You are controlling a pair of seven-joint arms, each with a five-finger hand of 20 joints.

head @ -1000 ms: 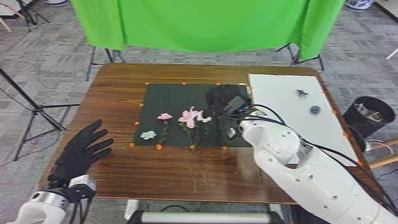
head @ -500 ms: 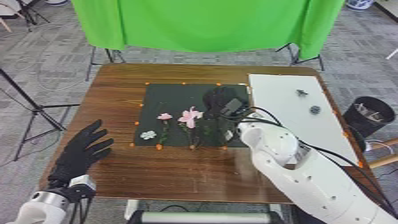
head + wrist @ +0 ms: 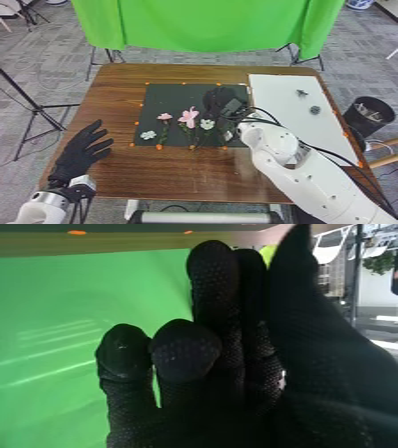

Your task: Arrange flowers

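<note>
A: Anything new, near to far?
B: Left hand (image 3: 82,149) open, fingers spread, empty, over the near left of the brown wooden worktop (image 3: 187,172). No change.
A: Flowers?
B: On the dark green rectangular mat (image 3: 178,95): small white flower cluster (image 3: 147,135), white green-stemmed flower (image 3: 207,124), large pink flower (image 3: 188,117), small pink flower (image 3: 164,116). The stemmed white one changed: nearer the robot than a second ago, still in the right hand (image 3: 216,98). Reads as being placed, row one longer.
A: Right hand?
B: Above the mat, fingers curled, still holding the stemmed white flower. Next, probably the two small grey-green pieces (image 3: 302,93) (image 3: 315,109) on the white rectangular board (image 3: 277,102).
A: Labels?
B: No legible writing.
</note>
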